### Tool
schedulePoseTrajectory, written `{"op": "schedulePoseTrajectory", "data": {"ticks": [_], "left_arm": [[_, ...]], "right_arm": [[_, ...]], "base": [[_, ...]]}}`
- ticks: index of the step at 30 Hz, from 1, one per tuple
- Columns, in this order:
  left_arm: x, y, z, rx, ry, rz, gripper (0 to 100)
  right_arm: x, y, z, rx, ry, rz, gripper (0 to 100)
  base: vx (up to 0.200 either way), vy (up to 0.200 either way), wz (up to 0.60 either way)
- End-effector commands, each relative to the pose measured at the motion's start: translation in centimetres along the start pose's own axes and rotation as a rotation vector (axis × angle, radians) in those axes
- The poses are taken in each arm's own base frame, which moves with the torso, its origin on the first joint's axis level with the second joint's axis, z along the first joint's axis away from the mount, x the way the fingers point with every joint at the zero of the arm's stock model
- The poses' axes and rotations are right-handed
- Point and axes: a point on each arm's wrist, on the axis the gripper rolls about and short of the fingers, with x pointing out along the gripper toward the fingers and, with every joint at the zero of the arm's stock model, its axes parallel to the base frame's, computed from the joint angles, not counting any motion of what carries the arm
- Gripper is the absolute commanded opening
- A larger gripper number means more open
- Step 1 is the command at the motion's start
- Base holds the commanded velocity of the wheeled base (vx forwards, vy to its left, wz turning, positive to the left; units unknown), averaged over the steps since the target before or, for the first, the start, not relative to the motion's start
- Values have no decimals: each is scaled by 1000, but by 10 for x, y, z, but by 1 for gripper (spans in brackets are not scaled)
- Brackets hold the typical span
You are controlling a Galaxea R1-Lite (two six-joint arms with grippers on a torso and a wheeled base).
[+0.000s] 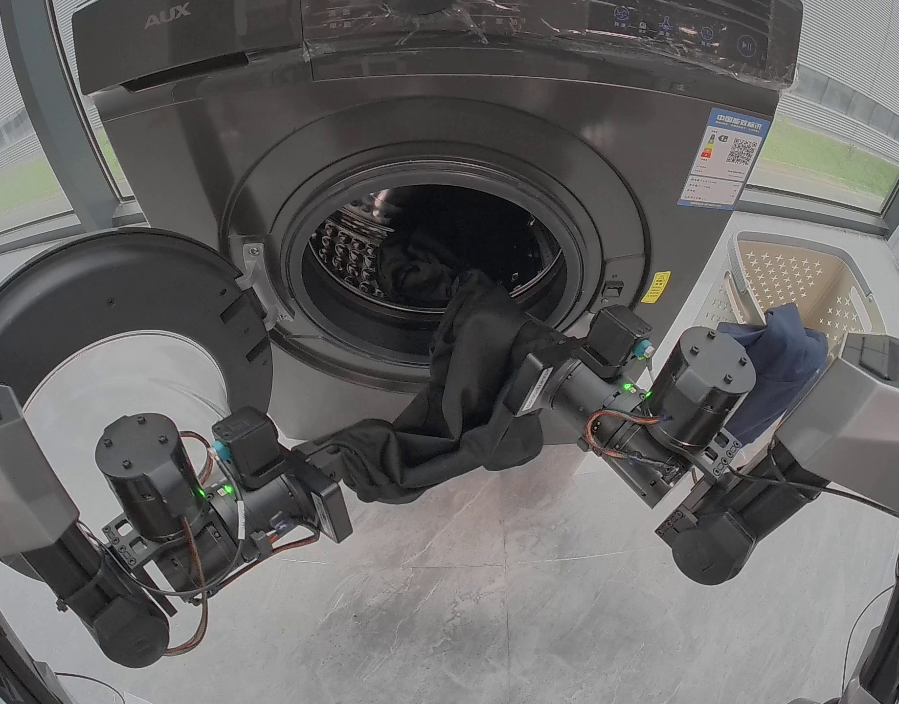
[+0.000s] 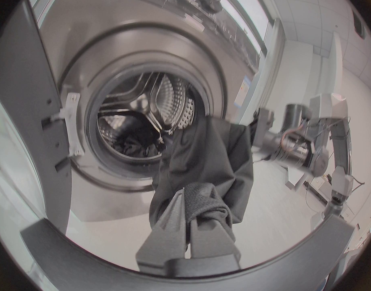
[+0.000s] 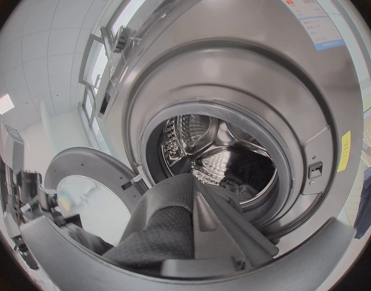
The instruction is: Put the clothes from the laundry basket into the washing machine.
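Left gripper (image 2: 188,231), right gripper (image 3: 195,227): each clamped on black garment (image 1: 464,383) hanging from washing machine (image 1: 567,129) mouth, 6 o'clock. Head view: blue garment (image 1: 782,359) in laundry basket (image 1: 797,281), 3 o'clock.

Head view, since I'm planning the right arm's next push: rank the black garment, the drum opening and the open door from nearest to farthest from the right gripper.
1. The black garment: gripped by the right gripper itself, hanging out over the drum's rim.
2. The drum opening: just beyond the gripper, slightly toward the robot's left.
3. The open door: swung out far on the robot's left.
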Motion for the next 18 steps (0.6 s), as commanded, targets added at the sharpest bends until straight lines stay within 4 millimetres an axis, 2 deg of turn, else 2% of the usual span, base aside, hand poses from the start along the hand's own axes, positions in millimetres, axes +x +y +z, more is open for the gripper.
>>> {"op": "schedulePoseTrajectory", "data": {"ticks": [1, 12, 13, 18], "left_arm": [[7, 4, -25, -12, 96, 9, 0], [8, 4, -26, -14, 99, 8, 0], [7, 4, -27, -15, 104, 9, 100], [-1, 4, -38, -25, 166, 12, 100]], "right_arm": [[-5, 13, 12, 19, -21, 34, 0], [-7, 18, 15, 19, -20, 42, 0], [-7, 18, 14, 19, -20, 41, 0], [-7, 16, 15, 18, -21, 35, 0]], "base": [[0, 0, 0], [0, 0, 0], [0, 0, 0], [0, 0, 0]]}}
